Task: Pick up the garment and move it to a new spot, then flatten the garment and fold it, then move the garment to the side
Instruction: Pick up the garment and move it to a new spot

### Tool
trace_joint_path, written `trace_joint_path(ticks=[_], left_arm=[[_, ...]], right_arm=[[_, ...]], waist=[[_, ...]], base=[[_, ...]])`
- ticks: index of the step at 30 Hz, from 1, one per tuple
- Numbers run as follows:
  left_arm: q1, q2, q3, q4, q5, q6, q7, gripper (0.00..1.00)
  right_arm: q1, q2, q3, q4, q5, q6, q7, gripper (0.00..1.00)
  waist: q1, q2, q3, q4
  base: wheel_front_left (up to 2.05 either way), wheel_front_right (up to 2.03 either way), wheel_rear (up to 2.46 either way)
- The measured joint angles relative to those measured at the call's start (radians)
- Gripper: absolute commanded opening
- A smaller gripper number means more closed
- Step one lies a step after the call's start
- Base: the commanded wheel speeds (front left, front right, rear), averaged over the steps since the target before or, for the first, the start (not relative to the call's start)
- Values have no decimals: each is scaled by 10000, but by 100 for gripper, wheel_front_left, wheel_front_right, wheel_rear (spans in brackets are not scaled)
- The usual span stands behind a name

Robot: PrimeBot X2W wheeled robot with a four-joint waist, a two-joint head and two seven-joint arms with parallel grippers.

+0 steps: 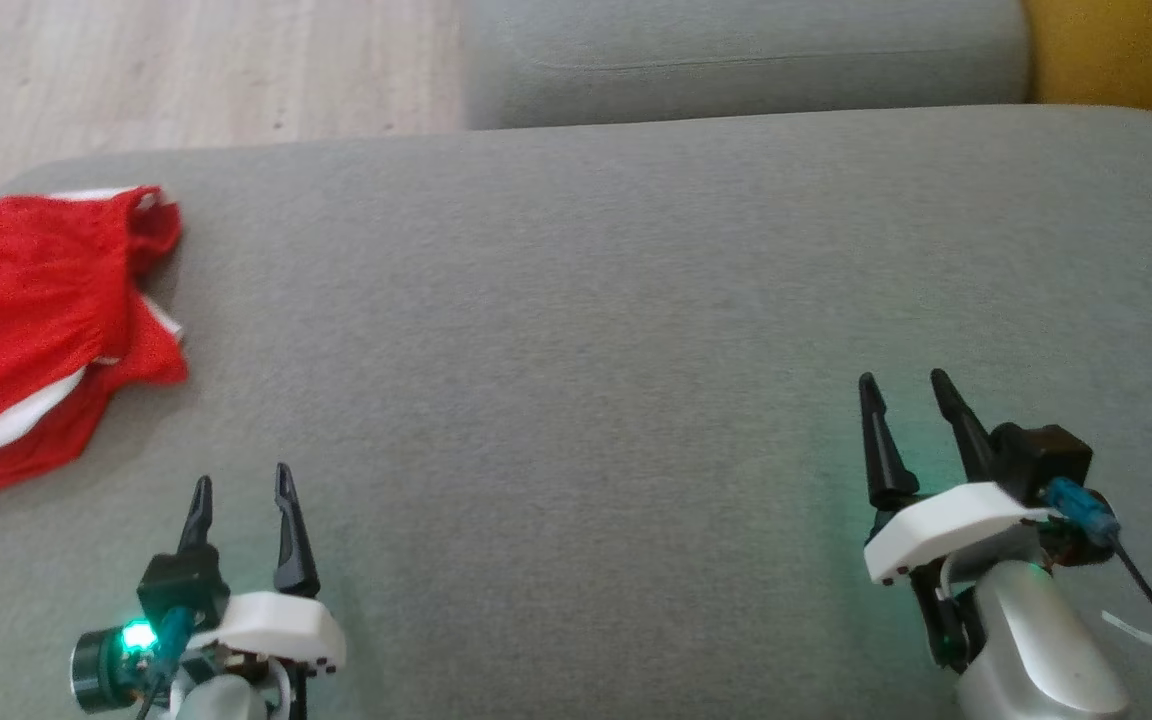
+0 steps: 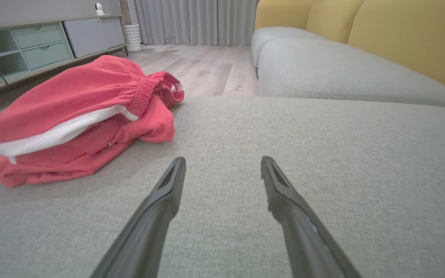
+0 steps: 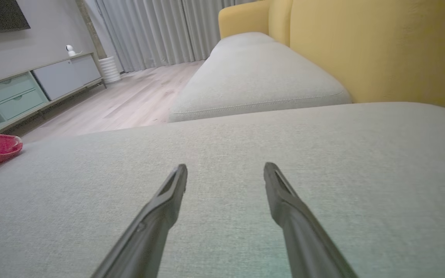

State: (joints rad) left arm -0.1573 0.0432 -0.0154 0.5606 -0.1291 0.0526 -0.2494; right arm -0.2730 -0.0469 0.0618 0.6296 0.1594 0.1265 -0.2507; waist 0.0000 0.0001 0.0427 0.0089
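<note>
One red garment [image 1: 36,330] lies to the left of the left gripper's [image 1: 243,474] jaws. There are two grippers, the right gripper [image 1: 902,376] being the second, and each has two dark fingers [image 2: 166,193] — four in all. There are two grey seat cushions: the near cushion [image 1: 636,350] under both pairs of jaws and the far cushion [image 1: 746,60] beyond them. Farther past the left jaws stands one cabinet [image 2: 87,34] with two drawers [image 2: 39,35] — and one small white camera [image 2: 98,7] on top.

Home living room is indicated: grey sofa cushion [image 3: 261,77] with yellow backrest [image 3: 381,50], long curtains [image 3: 149,34], wood floor [image 3: 137,96], low drawer cabinet [image 3: 14,96] at far left.
</note>
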Motion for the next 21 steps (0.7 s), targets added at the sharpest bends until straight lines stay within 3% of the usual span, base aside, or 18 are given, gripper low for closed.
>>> trace_joint_path(ticks=[21], left_arm=[[380,-17,-343,-357,-825,92,0,100]], right_arm=[[-26,-13,1766,117,692,0,0,100]], waist=[[0,0,342,3480]], base=[[0,0,0]])
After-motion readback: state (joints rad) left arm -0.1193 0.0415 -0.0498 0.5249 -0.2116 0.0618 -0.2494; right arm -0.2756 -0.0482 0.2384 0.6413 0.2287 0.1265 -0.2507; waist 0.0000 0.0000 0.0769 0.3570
